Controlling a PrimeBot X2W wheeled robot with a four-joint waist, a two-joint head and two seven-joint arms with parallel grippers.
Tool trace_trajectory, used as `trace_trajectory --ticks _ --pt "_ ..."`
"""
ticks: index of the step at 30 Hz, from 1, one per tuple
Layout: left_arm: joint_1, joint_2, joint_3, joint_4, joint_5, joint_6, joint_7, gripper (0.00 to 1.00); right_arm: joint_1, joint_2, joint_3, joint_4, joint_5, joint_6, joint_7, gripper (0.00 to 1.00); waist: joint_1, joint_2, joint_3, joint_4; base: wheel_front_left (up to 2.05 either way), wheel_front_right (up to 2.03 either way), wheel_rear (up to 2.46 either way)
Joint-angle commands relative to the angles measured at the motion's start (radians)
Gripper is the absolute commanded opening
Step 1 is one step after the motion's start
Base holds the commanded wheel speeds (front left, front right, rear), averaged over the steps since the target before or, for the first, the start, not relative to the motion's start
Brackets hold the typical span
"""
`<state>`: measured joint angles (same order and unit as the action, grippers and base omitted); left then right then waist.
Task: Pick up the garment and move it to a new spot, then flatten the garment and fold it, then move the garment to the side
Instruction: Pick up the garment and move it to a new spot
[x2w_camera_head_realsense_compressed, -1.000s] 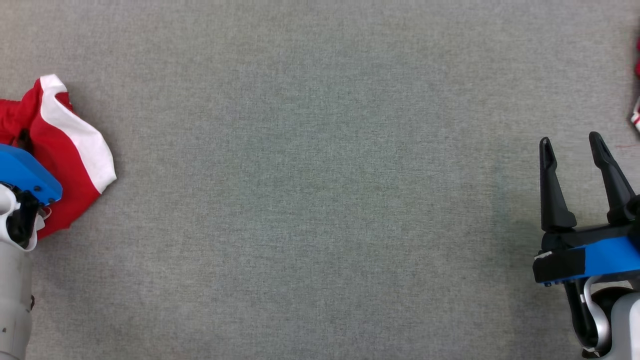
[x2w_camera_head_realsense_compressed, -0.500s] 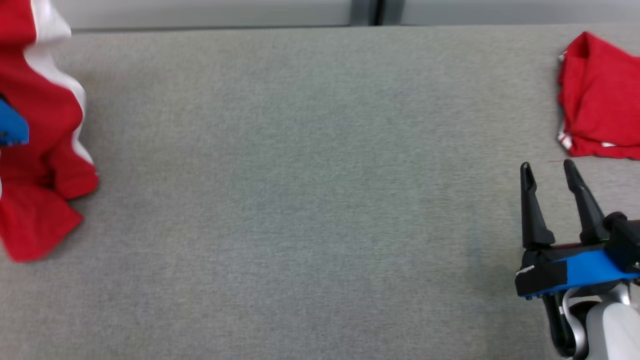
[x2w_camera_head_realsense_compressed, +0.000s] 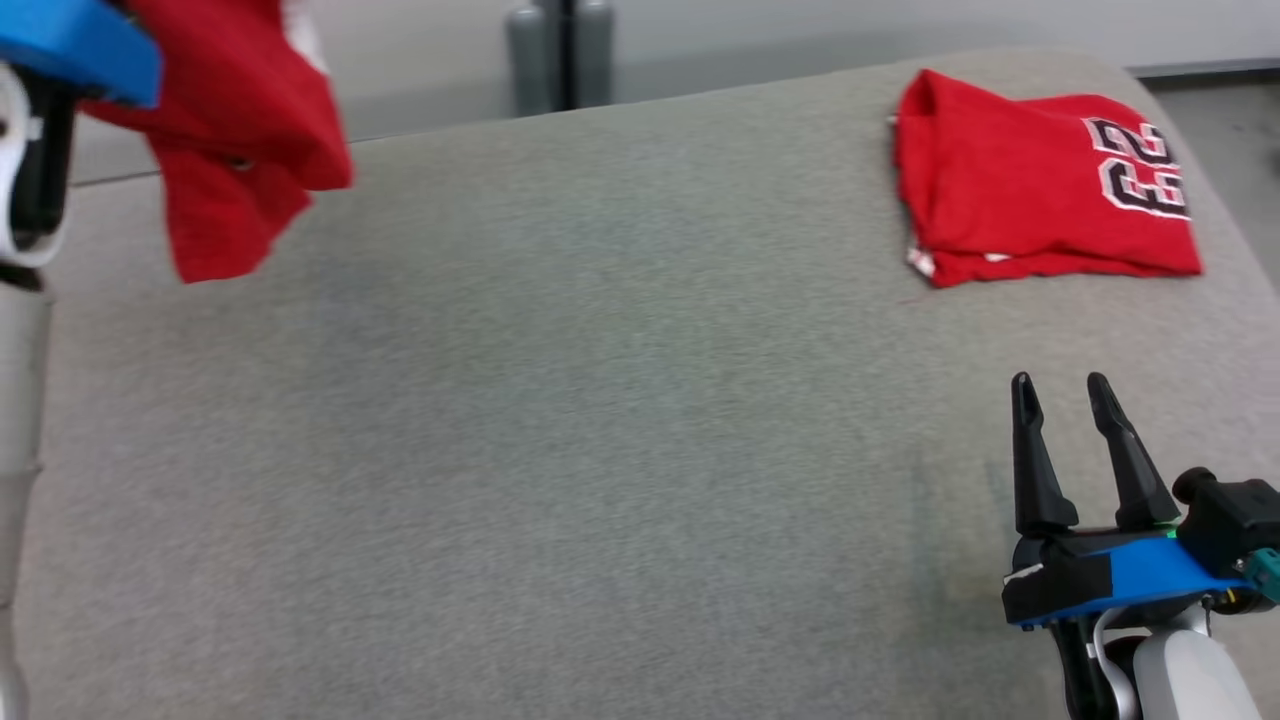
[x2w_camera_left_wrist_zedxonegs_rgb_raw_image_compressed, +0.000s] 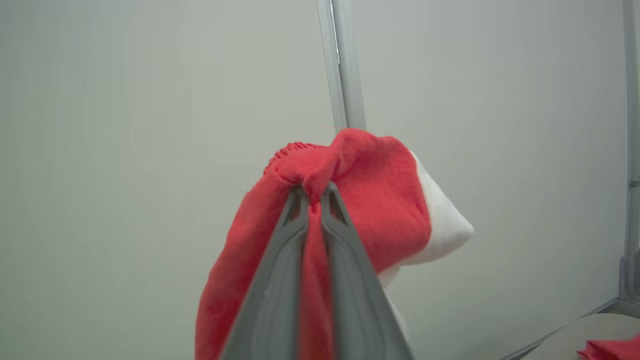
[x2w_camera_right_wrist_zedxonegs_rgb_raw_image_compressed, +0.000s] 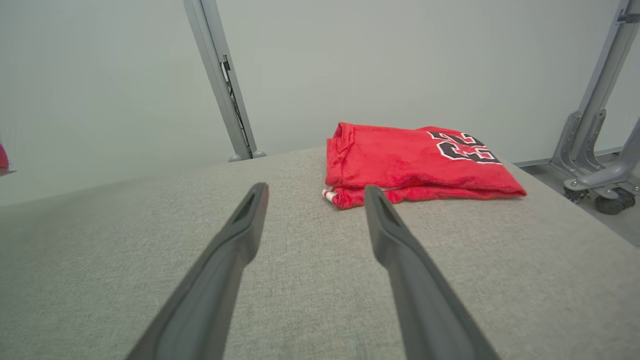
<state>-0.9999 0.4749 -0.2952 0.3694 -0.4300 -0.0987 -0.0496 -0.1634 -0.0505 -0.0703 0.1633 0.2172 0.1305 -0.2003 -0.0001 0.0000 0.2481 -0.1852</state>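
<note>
Jaws of the left gripper (x2w_camera_left_wrist_zedxonegs_rgb_raw_image_compressed: 312, 192) are pinching a bunched fold of the red garment (x2w_camera_left_wrist_zedxonegs_rgb_raw_image_compressed: 380, 200), holding it in the air above the far left corner of the grey table (x2w_camera_head_realsense_compressed: 600, 400); jaws of the right gripper (x2w_camera_head_realsense_compressed: 1058, 382) are standing spread and empty over the table's near right edge.
By the look of it, the first step is running: the garment is being taken to a new spot, and the next move is calling for lowering it onto the table's bare middle and letting go, ready for flattening. The table is showing a wide, felt-like cloth top; a folded red jersey (x2w_camera_head_realsense_compressed: 1020, 190) with black-and-white numerals is lying flat at the table's far right corner; the held garment is hanging limp, a soft knit with a white panel, crumpled into a pointed drape; the fingers (x2w_camera_right_wrist_zedxonegs_rgb_raw_image_compressed: 235, 240) are looking long, dark, smooth and tapered.
</note>
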Motion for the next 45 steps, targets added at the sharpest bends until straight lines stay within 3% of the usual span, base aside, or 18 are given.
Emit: trace_trajectory --ticks 1,8,16,34,35,36,37,45 --pt "-0.02 -0.014 -0.009 -0.038 0.001 0.006 0.019 0.0 -0.011 0.0 0.005 0.014 0.009 0.001 -0.012 1.0 0.0001 0.0 -0.019 -0.045 0.0 0.0 0.0" --pt "-0.013 -0.105 -0.08 -0.132 -0.009 0.021 0.076 0.0 -0.034 0.0 0.023 0.063 0.043 0.001 -0.045 1.0 0.0001 0.0 0.002 -0.119 0.0 0.0 0.0" --pt "0.104 -0.179 -0.161 -0.071 -0.025 0.015 0.05 0.0 -0.054 0.0 0.039 0.096 0.056 0.001 -0.06 1.0 0.0001 0.0 0.014 -0.142 0.0 0.0 0.0" --pt "0.534 -0.252 -0.318 0.098 -0.035 0.014 -0.089 0.0 -0.047 -0.001 0.039 0.122 0.017 0.001 -0.065 1.0 0.0001 0.0 -0.016 -0.051 0.0 0.0 0.0" --pt "0.543 -0.26 -0.325 0.101 -0.034 0.016 -0.096 0.17 -0.043 -0.001 0.04 0.125 0.015 0.001 -0.065 1.0 0.0001 0.0 -0.022 -0.044 0.0 0.0 0.0" --pt "0.546 -0.265 -0.328 0.099 -0.029 0.02 -0.109 0.48 -0.042 -0.001 0.042 0.126 0.015 0.001 -0.064 1.0 0.0001 0.0 -0.027 -0.039 0.0 0.0 0.0" --pt "0.547 -0.268 -0.331 0.095 -0.022 0.025 -0.123 1.0 -0.04 -0.001 0.045 0.128 0.015 0.001 -0.063 1.0 0.0001 0.0 -0.033 -0.033 0.0 0.0 0.0" --pt "0.58 -0.249 -0.278 0.016 -0.005 0.082 -0.202 1.0 -0.015 0.0 0.041 0.132 0.002 0.001 -0.05 1.0 0.0001 0.0 -0.085 0.019 0.0 0.0 0.0"
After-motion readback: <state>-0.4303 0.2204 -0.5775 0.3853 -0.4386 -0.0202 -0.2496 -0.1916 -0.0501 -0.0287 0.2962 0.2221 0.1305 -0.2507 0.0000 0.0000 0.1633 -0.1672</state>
